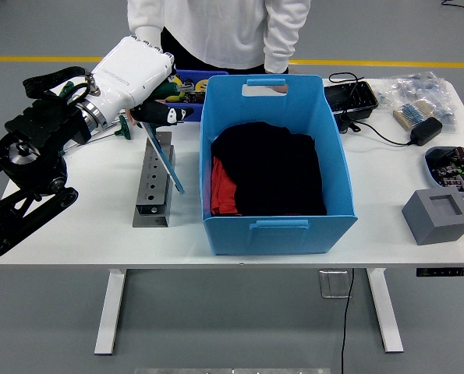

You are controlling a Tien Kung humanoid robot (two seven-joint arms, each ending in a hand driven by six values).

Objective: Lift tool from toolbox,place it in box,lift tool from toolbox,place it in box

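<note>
One tool [163, 148] hangs clenched in your left hand [134, 74] above the grey rack [154, 195], raised to clear the blue box [274, 226] wall.

Left arm in from 9 o'clock, white-shelled left hand [142, 82] raised toward 11 o'clock, dark fingers [168, 114] curled shut.

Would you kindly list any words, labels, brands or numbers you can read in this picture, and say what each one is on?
No text can be read anywhere in this view.
White cover of the left hand: a faint line of print, too small and blurred to read.
Blue bin: no print seen.
Grey block: no print seen.
Plastic bags at the far right: no print legible.
</note>
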